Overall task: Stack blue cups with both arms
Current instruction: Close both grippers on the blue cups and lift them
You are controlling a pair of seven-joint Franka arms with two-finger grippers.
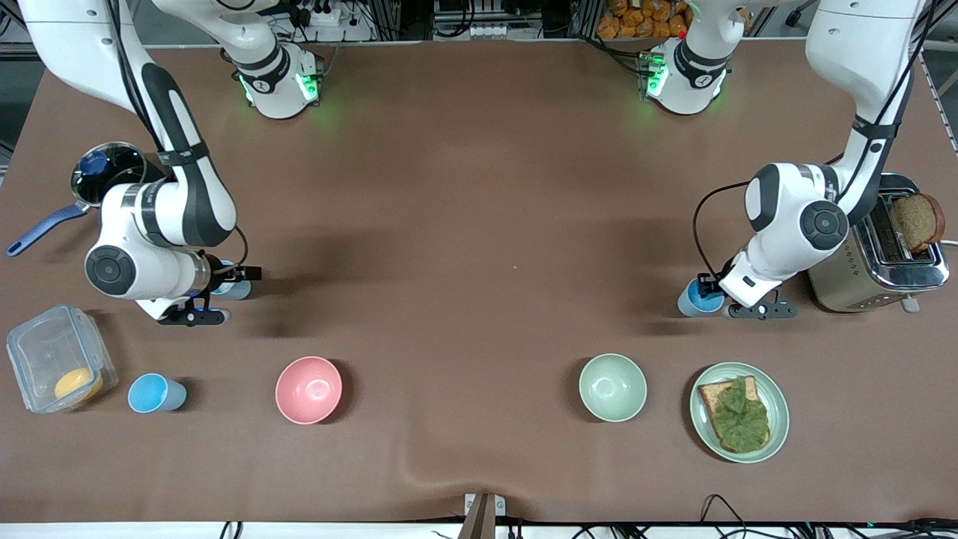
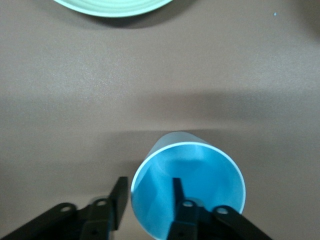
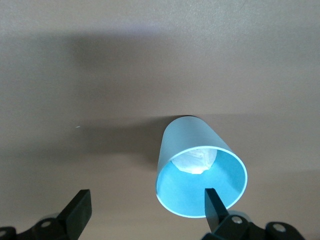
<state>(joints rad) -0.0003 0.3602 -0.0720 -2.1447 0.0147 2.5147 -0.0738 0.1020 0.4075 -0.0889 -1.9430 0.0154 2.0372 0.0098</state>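
Two cups stand upright, one at each hand. The left gripper (image 2: 147,192) straddles its blue cup's (image 2: 188,185) rim, unclenched; the right gripper (image 3: 147,202) likewise brackets the whitish-bottomed cup (image 3: 200,170), fingers spread.

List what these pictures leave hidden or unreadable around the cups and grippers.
- Front view: the cup at the right gripper is mostly hidden by that arm's wrist.
- Front view: the left gripper fingertips are hidden under the wrist.
- Left wrist view: the cup rim is cut off by the picture's edge.
- Right wrist view: the whitish patch inside the cup is unreadable.
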